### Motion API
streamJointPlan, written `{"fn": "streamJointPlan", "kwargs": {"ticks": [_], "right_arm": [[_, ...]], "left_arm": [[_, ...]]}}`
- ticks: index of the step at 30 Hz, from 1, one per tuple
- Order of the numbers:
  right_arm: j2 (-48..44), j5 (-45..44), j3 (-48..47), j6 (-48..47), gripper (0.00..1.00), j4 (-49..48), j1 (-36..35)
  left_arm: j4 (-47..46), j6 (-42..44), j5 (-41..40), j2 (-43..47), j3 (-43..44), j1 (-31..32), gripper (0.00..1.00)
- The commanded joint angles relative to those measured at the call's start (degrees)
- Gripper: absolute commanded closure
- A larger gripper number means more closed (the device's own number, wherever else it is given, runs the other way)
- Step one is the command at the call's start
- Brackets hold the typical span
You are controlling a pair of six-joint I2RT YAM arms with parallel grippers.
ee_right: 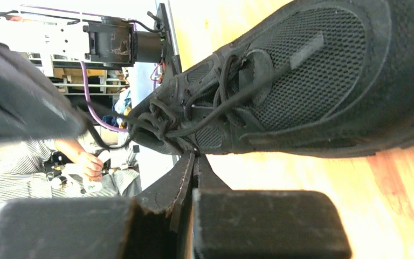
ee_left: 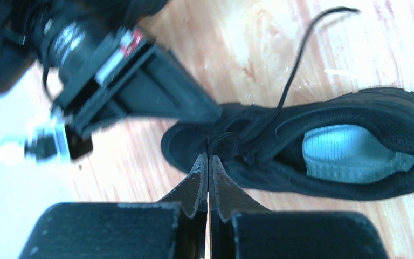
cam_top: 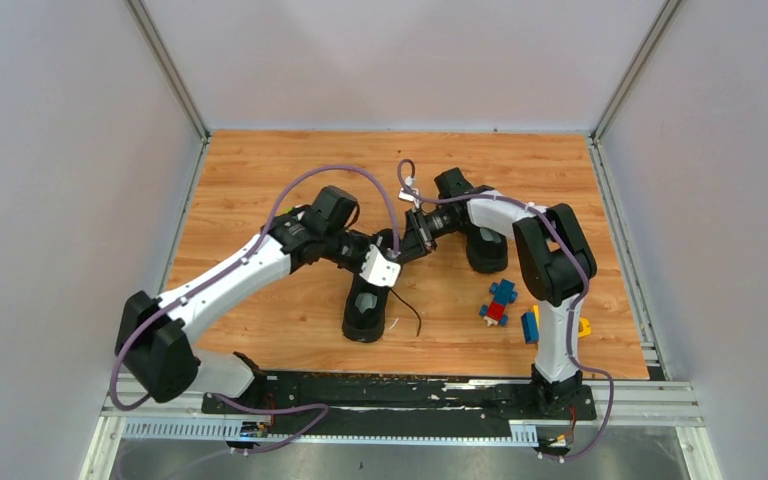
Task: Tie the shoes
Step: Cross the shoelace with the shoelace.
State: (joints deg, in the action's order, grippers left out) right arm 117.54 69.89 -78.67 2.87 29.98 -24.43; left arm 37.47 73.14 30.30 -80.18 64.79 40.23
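Observation:
One black shoe [cam_top: 365, 318] lies mid-table, its toe under both wrists; its grey insole [ee_left: 350, 154] shows in the left wrist view. My left gripper [ee_left: 208, 157] is shut, its tips pinching a lace loop [ee_left: 223, 141] at the shoe's [ee_left: 366, 113] tongue. It sits at the shoe's toe end in the top view [cam_top: 388, 262]. A free lace end [ee_left: 302, 48] trails away over the wood. My right gripper [ee_right: 195, 154] is shut at the lace knot [ee_right: 156, 121] of the same shoe [ee_right: 312, 70], right beside the left one [cam_top: 408, 243]. The second shoe [cam_top: 487, 250] stands under the right arm.
Small toy blocks lie right of the shoes: a blue-red one [cam_top: 500, 301], a blue one [cam_top: 530, 326] and a yellow one [cam_top: 585, 326]. The wooden table [cam_top: 260, 180] is walled by grey panels on three sides. A purple cable [cam_top: 360, 180] arcs above the wrists.

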Motion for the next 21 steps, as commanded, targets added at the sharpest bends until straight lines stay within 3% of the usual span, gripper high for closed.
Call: {"fn": "streamJointPlan", "kwargs": {"ticks": [1, 8, 21], "right_arm": [[-4.1, -0.6, 0.8, -5.8, 1.00, 4.6, 1.1], [-5.0, -1.5, 2.0, -7.3, 1.00, 6.1, 1.4], [-7.7, -5.0, 2.3, -10.8, 1.00, 11.2, 0.6]], "left_arm": [[-5.0, -12.8, -3.5, 5.0, -3.6, -2.6, 1.00], [-11.2, -24.0, -9.1, 8.4, -9.9, -7.4, 1.00], [-11.4, -22.6, -14.6, 10.4, -15.5, -13.9, 1.00]]}}
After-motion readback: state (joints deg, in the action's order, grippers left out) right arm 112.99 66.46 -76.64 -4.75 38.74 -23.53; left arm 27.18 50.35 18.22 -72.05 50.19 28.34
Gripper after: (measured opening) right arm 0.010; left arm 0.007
